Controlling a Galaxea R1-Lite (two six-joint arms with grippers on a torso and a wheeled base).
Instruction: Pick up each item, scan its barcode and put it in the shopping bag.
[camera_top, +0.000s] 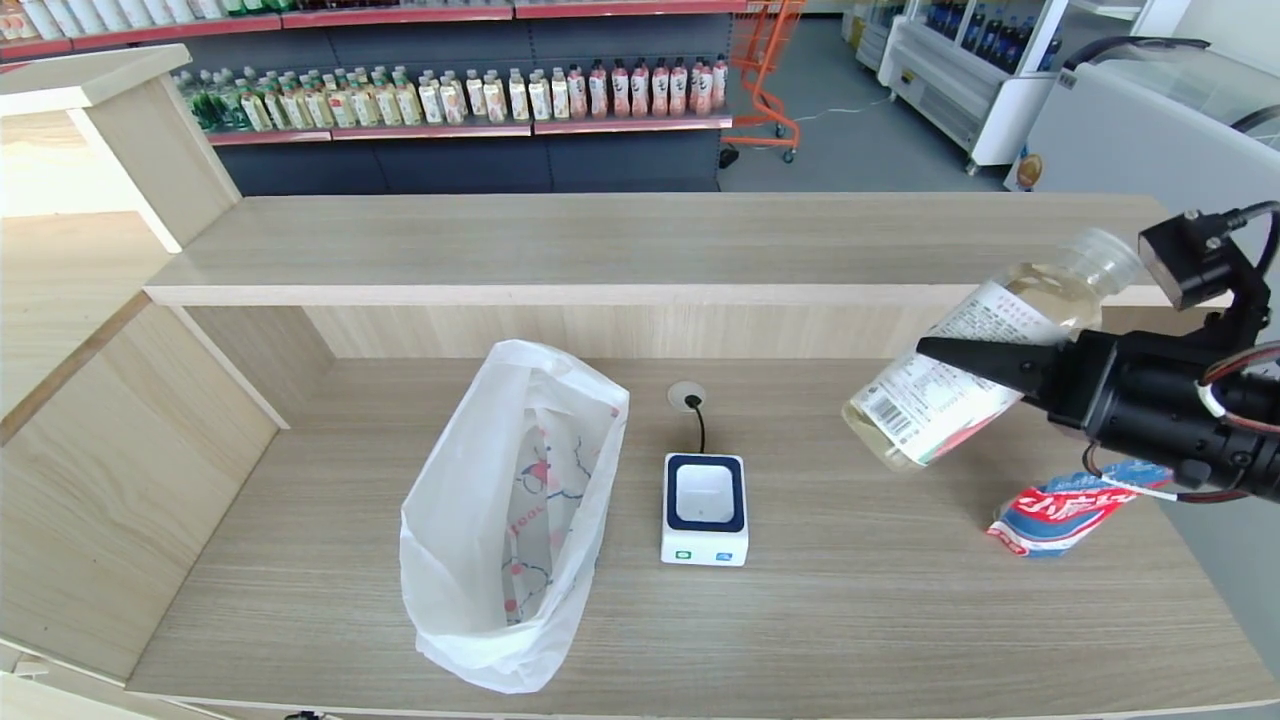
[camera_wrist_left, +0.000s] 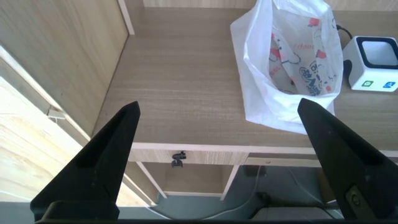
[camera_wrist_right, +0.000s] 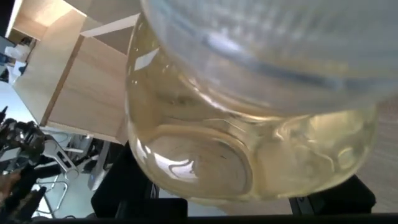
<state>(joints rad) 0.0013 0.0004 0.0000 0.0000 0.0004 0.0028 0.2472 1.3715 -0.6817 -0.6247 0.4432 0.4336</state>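
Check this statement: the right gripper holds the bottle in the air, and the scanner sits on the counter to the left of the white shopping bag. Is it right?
Not quite. The scanner sits to the right of the white shopping bag, not the left, as the head view shows. The rest holds: the right gripper holds the bottle in the air above the counter.

Desk (camera_top: 850, 620), front to back. Shopping bag (camera_top: 510, 520) stands left of centre, mouth up. Scanner (camera_top: 704, 508) sits just right of the bag, close but apart. Its cable (camera_top: 700, 425) runs back into the desk behind it. Bottle (camera_top: 985, 365) is tilted in the right hand (camera_top: 950, 365), in the air over the desk's right side (right of the scanner, not above it). Packet (camera_top: 1065, 510) lies on the desk under that arm, near the right edge. Left hand (camera_wrist_left: 217, 162) hangs over the desk's front edge, front-left of the bag. Raised ledge (camera_top: 650, 245) runs along the back.
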